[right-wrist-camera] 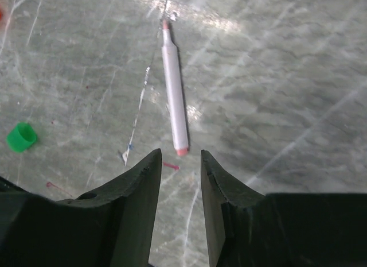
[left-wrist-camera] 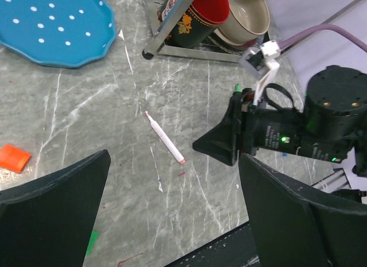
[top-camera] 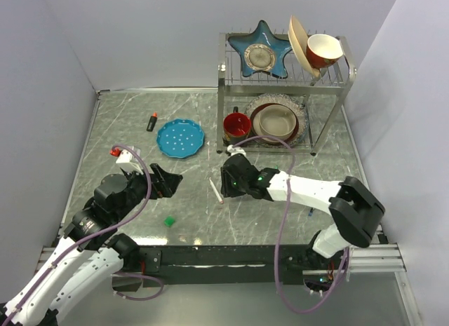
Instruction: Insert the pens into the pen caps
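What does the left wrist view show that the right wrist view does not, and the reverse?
Only the left wrist view shows the blue plate, the red cup, the orange cap and the right hand from outside. Only the right wrist view shows the narrow empty gap between that hand's fingers, just short of the pink end of the white pen. Both show that pen on the marble table, and the green cap, a mere sliver in the left wrist view.
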Robot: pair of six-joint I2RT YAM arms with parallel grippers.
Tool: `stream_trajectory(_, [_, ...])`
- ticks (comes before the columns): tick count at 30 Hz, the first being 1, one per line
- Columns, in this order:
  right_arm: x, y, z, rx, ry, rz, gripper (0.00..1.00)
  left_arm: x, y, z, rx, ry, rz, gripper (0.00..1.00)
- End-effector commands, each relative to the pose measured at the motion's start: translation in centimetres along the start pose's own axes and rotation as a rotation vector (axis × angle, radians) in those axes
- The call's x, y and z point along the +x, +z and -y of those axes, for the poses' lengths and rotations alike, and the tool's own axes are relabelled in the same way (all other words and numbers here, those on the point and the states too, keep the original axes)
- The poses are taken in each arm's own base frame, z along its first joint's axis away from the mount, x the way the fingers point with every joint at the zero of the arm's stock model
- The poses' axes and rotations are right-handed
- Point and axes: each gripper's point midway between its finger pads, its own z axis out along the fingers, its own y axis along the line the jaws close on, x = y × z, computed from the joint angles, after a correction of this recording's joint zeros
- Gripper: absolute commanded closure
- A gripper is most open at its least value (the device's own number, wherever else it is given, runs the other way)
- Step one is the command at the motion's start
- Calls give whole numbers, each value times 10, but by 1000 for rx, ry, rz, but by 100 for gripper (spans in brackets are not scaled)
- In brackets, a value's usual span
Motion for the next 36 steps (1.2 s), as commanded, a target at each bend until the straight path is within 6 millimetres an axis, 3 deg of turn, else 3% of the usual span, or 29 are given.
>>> stream_trajectory(1, [-17, 6, -16, -2, -41, 45, 60, -20, -7, 8, 9, -17, 61, 1])
stream_trajectory(14, [2, 31, -17, 112, -112, -5, 63, -21, -8, 6, -4, -20, 65, 1])
stream_trajectory(28, [30, 50, -4, 215, -188, -62, 71, -29, -19, 13, 52, -30, 121, 0])
stream_trajectory(32, [35, 49, 0, 212, -178, -49, 83, -28, -18, 10, 32, -53, 120, 1])
stream_trajectory(36, [24, 40, -7, 169, -144, 18, 91, -21, -15, 7, 11, -119, 92, 1])
